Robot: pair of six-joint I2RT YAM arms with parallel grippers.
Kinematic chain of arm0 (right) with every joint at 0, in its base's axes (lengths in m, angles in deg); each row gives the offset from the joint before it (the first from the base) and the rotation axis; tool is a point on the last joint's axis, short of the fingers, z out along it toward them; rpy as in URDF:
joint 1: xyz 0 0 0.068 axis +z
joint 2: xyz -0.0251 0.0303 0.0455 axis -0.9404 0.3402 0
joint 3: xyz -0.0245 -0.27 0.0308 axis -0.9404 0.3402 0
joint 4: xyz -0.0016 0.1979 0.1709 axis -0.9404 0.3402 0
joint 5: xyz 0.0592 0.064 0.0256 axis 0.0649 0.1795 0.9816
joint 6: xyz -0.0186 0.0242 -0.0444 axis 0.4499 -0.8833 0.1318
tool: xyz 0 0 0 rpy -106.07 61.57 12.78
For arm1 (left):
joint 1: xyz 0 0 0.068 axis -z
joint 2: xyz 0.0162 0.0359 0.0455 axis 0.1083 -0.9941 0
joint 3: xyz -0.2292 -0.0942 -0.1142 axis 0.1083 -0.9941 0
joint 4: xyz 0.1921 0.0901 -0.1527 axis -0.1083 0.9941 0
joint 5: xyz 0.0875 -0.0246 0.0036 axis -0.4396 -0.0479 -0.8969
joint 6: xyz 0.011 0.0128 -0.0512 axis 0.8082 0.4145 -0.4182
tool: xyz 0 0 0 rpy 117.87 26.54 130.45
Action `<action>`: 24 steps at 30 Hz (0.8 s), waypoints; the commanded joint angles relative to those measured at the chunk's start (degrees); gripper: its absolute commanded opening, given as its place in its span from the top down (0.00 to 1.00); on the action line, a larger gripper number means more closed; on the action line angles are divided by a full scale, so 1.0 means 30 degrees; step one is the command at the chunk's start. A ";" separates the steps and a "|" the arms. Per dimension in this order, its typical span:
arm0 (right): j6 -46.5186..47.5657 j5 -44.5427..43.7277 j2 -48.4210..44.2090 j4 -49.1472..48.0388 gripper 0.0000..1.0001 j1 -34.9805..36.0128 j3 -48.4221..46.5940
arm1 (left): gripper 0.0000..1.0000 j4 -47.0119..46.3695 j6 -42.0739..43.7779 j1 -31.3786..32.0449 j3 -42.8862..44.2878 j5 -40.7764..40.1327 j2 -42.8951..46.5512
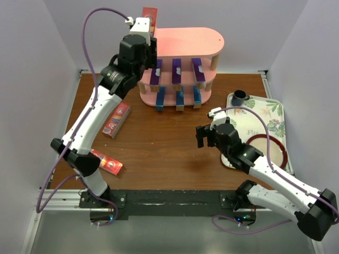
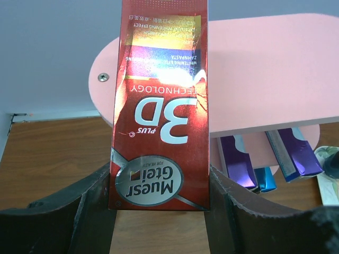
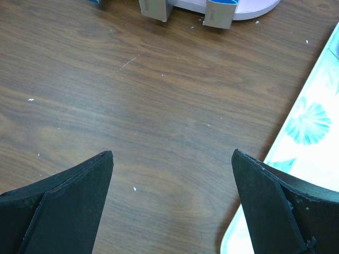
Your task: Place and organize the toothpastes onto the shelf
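My left gripper [image 1: 150, 39] is shut on a red "3D" toothpaste carton [image 2: 161, 106], held above the left end of the pink shelf's top board [image 1: 190, 42]; the carton's tip [image 1: 150, 15] pokes up behind the wrist. Three purple cartons [image 1: 176, 71] lie on the middle tier and three blue cartons [image 1: 179, 98] on the bottom tier. Two more red cartons lie on the table, one at the left [image 1: 117, 120] and one at the near left [image 1: 107, 162]. My right gripper [image 1: 204, 136] is open and empty over bare table right of centre [image 3: 172, 159].
A floral tray [image 1: 273, 114] stands at the right with a dark cup [image 1: 239, 96] and a red-rimmed plate [image 1: 283, 153]; its edge shows in the right wrist view [image 3: 312, 121]. White walls enclose the table on three sides.
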 commanded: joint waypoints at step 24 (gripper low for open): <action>-0.0081 0.0533 0.0913 -0.1452 0.02 -0.0099 0.0568 | 0.38 -0.0832 -0.1143 -0.1775 0.2832 0.2070 -0.2380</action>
